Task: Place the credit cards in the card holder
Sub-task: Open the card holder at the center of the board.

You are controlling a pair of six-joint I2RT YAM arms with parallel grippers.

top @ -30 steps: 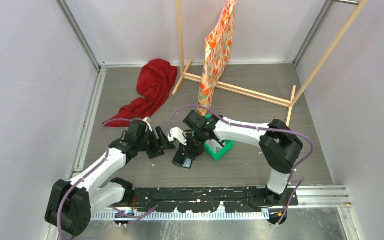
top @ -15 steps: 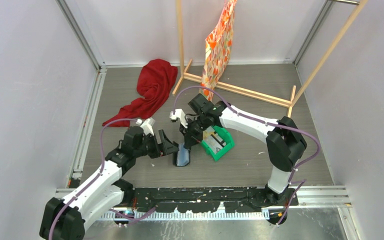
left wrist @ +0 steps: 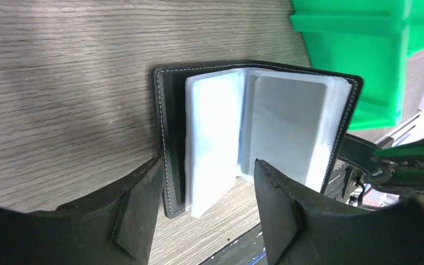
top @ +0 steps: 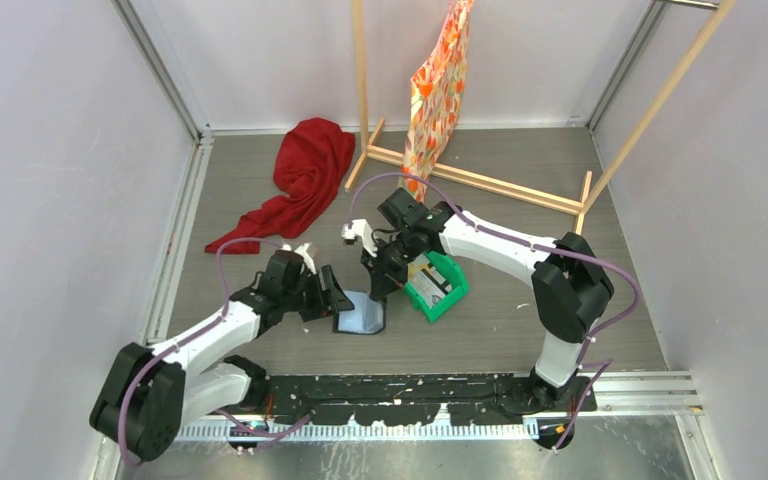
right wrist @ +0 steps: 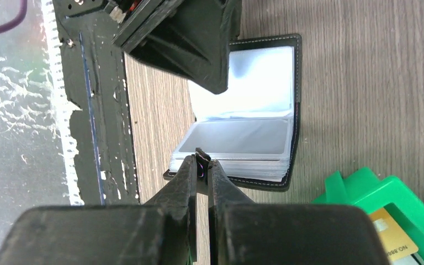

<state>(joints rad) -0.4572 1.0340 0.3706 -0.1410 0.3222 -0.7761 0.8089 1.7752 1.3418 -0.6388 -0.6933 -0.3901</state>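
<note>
Card holder (top: 362, 318) has fallen open flat, right before the left hand (left wrist: 207, 168).

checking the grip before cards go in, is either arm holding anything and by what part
The right gripper pinches the card holder by its snap tab; the left gripper holds nothing, jaws open over it.

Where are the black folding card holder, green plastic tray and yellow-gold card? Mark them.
black folding card holder (right wrist: 232, 138), right wrist view, pocket page
green plastic tray (left wrist: 353, 55), left wrist view, wall
yellow-gold card (right wrist: 393, 237), right wrist view, face
</note>
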